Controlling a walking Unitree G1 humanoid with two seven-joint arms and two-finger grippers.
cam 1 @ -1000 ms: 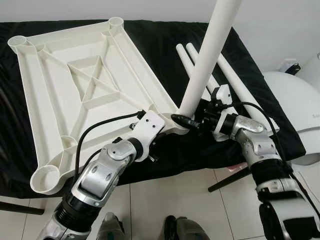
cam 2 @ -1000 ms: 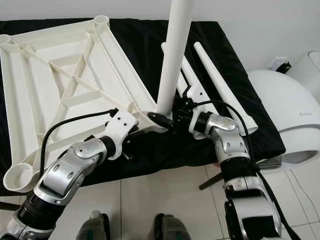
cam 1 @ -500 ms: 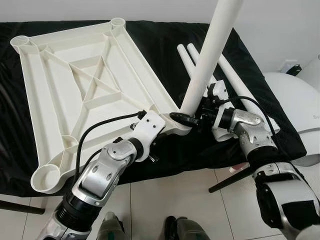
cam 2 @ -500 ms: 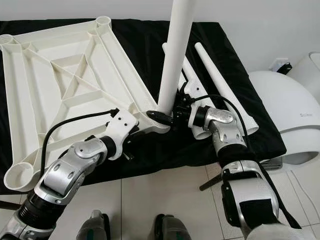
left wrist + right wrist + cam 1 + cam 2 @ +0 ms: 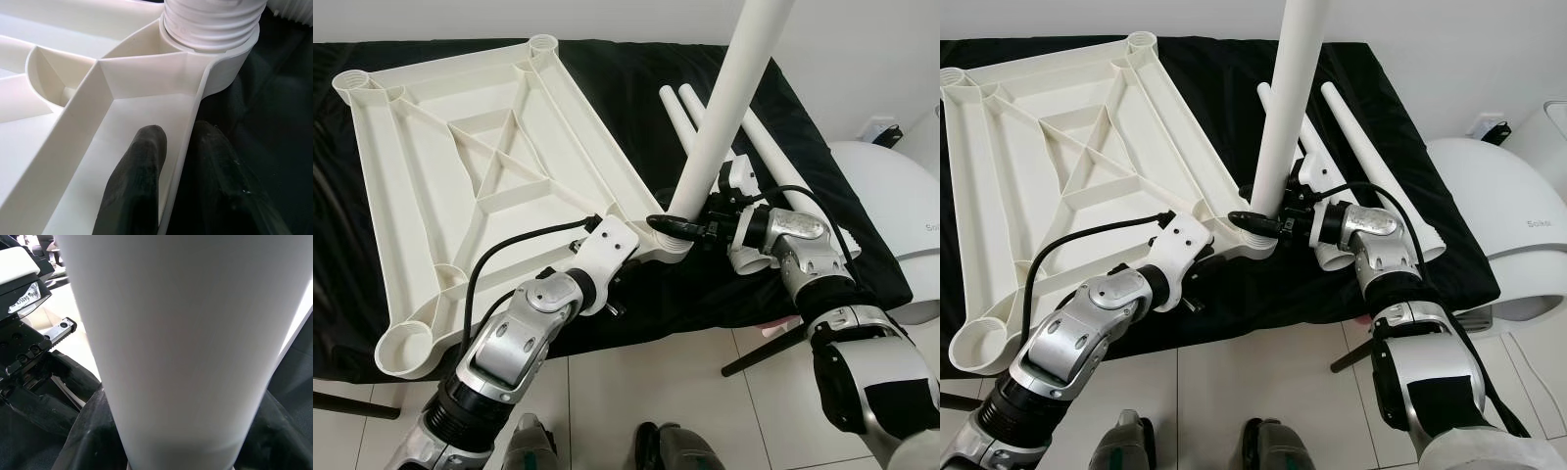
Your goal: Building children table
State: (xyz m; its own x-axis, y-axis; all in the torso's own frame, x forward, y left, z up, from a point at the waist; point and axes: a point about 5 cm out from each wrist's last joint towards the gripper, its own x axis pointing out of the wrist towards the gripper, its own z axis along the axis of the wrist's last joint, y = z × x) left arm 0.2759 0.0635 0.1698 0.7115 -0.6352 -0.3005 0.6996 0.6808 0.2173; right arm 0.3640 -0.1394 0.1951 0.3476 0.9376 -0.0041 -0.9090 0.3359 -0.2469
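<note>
A: Where is the left tool [image 5: 173, 196]?
B: Its fingers [image 5: 134, 181] pinch the rim of the upturned tabletop [image 5: 460, 166] at the corner socket; one finger inside, one outside.

A: And the right tool [image 5: 690, 227]?
B: Clamped round the base of the upright leg [image 5: 724, 108], standing in that socket; three spare legs [image 5: 773, 157] lie at two o'clock on the black-covered worktop [image 5: 617, 78].
</note>
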